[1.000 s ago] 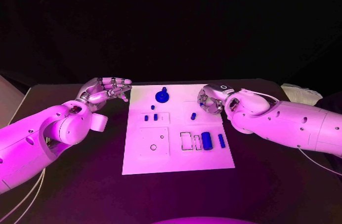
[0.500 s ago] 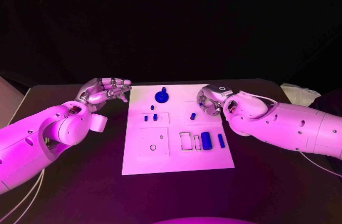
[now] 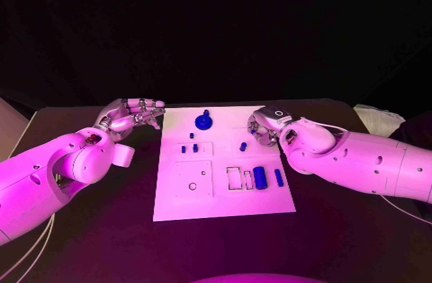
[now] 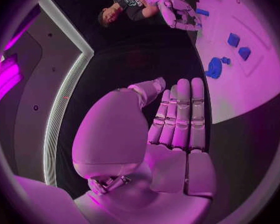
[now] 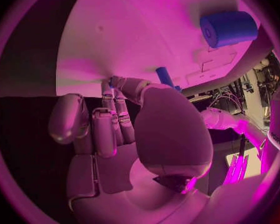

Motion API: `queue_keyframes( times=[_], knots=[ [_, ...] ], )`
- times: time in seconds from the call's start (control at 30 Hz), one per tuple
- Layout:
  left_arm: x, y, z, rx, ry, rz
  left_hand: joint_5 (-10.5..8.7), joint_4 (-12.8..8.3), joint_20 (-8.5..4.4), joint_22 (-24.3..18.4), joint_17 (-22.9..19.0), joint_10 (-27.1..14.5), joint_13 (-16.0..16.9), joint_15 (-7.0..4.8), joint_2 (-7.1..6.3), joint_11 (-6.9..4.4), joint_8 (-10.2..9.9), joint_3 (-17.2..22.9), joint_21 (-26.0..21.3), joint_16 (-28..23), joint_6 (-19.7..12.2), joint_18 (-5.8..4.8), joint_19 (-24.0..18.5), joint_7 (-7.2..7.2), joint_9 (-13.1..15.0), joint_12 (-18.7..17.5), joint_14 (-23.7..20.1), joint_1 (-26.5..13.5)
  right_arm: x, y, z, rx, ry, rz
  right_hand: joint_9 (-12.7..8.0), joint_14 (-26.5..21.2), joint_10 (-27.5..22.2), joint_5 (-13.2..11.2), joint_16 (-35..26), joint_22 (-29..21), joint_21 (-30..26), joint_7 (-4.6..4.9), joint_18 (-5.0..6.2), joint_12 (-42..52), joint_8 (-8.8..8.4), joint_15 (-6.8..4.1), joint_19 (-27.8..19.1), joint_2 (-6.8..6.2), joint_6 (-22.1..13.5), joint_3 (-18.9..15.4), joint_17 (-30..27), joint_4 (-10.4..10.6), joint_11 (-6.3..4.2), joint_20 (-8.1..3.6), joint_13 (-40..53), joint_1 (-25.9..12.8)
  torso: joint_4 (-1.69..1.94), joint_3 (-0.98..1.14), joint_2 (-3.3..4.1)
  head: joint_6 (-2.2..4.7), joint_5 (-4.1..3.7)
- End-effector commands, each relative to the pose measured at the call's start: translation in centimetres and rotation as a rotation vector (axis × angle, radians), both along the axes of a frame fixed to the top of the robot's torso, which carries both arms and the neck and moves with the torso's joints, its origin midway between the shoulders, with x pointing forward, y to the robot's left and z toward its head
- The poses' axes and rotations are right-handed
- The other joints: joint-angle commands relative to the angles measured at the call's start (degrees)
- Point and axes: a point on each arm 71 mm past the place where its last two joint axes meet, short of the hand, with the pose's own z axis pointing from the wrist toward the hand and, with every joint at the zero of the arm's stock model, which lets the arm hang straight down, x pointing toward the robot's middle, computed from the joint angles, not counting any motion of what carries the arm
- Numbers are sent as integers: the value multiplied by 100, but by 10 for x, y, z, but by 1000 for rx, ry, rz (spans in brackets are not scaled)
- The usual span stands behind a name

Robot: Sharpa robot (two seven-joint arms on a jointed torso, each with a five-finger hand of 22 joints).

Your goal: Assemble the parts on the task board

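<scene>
The white task board (image 3: 225,195) lies mid-table. On it are a round blue knob (image 3: 204,122), several small blue pieces such as one at mid-board (image 3: 243,147), a blue cylinder (image 3: 260,177) and a thin blue bar (image 3: 279,177). My left hand (image 3: 135,113) hovers off the board's far left corner, fingers side by side and thumb apart, holding nothing (image 4: 177,114). My right hand (image 3: 266,125) is at the board's far right edge, its fingers (image 5: 105,129) curled in with a small blue piece between them. The right wrist view shows the cylinder (image 5: 229,28) and the bar (image 5: 165,77).
Dark table surrounds the board on all sides. A pale object (image 3: 376,117) lies at the table's far right edge. The left wrist view shows the board (image 4: 252,79), the knob (image 4: 213,68) and my right hand (image 4: 174,10) beyond.
My right forearm has swung slightly inward toward the board; its hand stays at the far right edge. The left hand and the parts have not moved.
</scene>
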Motion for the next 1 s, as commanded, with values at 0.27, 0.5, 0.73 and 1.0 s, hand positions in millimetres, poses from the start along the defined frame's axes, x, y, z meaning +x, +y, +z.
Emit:
queue_keyframes(
  times=[0.27, 0.5, 0.73, 1.0],
  knots=[
    [-1, -1, 0, 5, 0, -10, 16, 8, -4, -12, -4, -47, -7, 6, 58, -15, -32, -38, -38, -26, -7, 87, 38, 25, -7, 31, 50, 22, -7, 4, -8, -6, -17, 10, -15, 305, 214, -197, 44, 75, 90, 6, 39, 11, -1, -54, 41, 92, 19, 54, 128, -58, -135, -41, -32, 35, 6, -4, -1, 1, -6],
    [-1, 0, -1, 8, 5, -9, 16, 9, -4, -15, -5, -53, -8, 7, 57, -13, -36, -42, -40, -27, -13, 86, 41, 27, -10, 32, 52, 21, -9, 4, -5, 23, -41, 12, -14, 307, 225, -207, 51, 96, 115, 11, 34, 14, 0, -54, 49, 93, 22, 53, 138, -57, -134, -41, -34, 28, 4, -3, -1, 2, -7],
    [-1, 1, -2, 10, 11, -10, 16, 11, -4, -20, -5, -67, -12, 9, 54, -9, -45, -49, -46, -30, -26, 86, 47, 31, -14, 30, 55, 21, -11, 4, -2, 60, -51, 13, -14, 311, 233, -206, 60, 114, 134, 13, 30, 16, 1, -53, 54, 93, 26, 51, 153, -56, -134, -41, -36, 21, 2, 1, -4, 8, -6],
    [0, 3, -3, 14, 16, -6, 16, 12, -3, -27, -7, -83, -16, 12, 50, -4, -55, -56, -53, -34, -42, 85, 53, 35, -19, 30, 57, 22, -14, 2, 4, 105, -41, 10, -13, 312, 240, -197, 63, 122, 144, 16, 28, 18, 1, -52, 58, 93, 30, 50, 158, -55, -134, -41, -38, 14, 1, -4, -6, 15, -6]
  ],
)
